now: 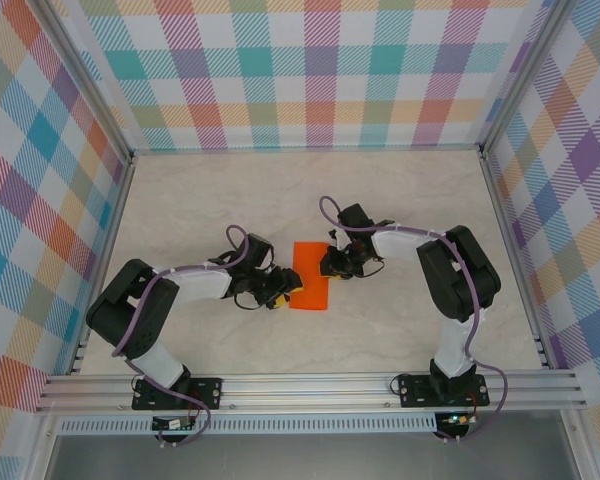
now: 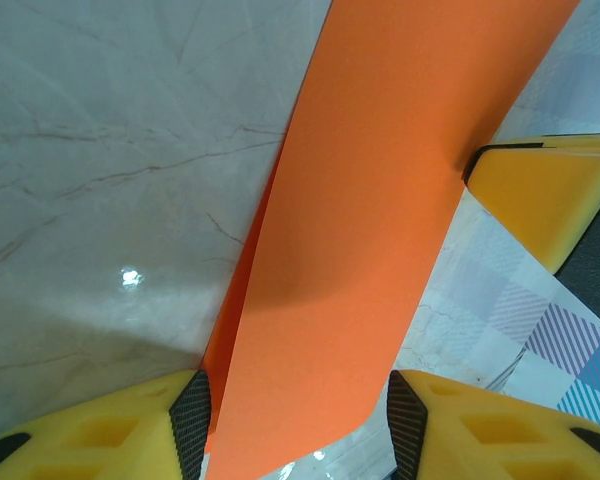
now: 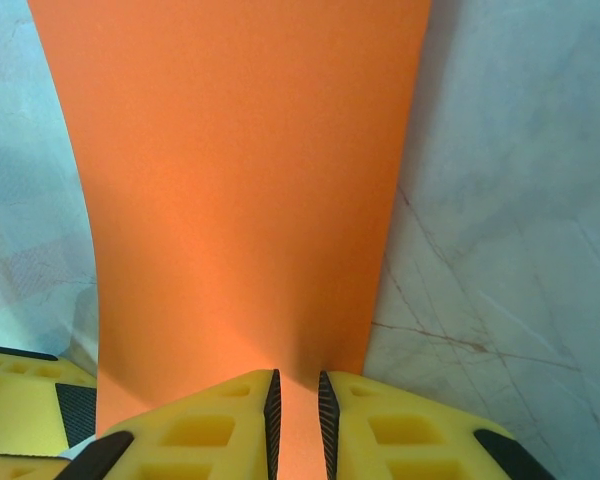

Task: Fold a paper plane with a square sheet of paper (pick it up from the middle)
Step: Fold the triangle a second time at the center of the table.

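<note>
Your right gripper (image 3: pixel 296 392) rests on the smooth, matte, curved orange paper (image 1: pixel 309 280); left gripper (image 2: pixel 298 415) straddles it, jaws apart.

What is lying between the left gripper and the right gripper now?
The orange paper, seen in the top view; the right gripper rests on it near its edge.

By the look of it, a robot test cell in a lab — not a home or shop. The pale marble-patterned table (image 1: pixel 230 200) is boxed in by an aluminium frame (image 1: pixel 83 75) hung with bright plaid panels (image 1: pixel 320 70) at its far edge and both sides. Along its near edge a slotted metal rail (image 1: pixel 310 385) carries the left arm (image 1: pixel 145 315) and right arm (image 1: pixel 460 270), bolted side by side.
</note>
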